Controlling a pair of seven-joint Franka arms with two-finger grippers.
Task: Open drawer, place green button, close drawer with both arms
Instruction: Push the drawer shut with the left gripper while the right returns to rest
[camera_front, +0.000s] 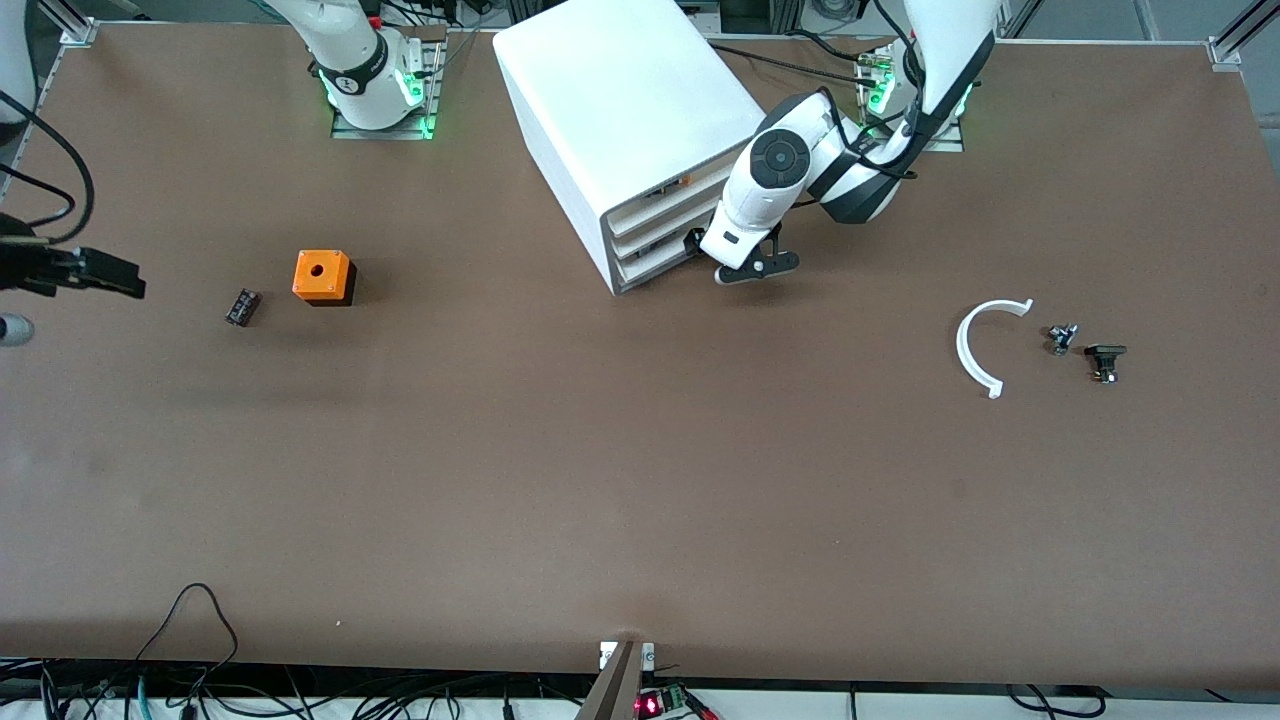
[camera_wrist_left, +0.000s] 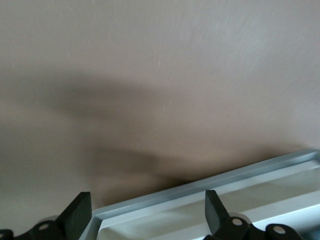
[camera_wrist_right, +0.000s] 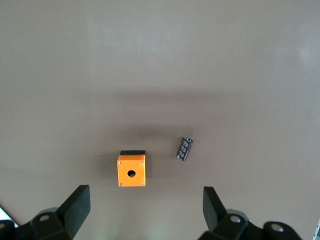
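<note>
A white curved clip (camera_front: 978, 345) is lying nearest the front camera, toward the left arm's end of the table (camera_front: 640, 500), with the button (camera_front: 1062, 338) and a small black part (camera_front: 1105, 361) just beside it. The left gripper (camera_front: 700, 247) is hovering at the cabinet (camera_front: 620, 120) front by the lowest drawer (camera_front: 655, 266), fingers (camera_wrist_left: 77, 215) spread wide, gripping nothing. The right gripper (camera_wrist_right: 145, 212) is hanging wide apart and empty above the orange cube (camera_wrist_right: 131, 170) and the small flat black block (camera_wrist_right: 185, 149).

Matt brown table (camera_front: 640, 480), glossy white plastic cabinet (camera_front: 620, 110), orange plastic cube (camera_front: 321, 275).
</note>
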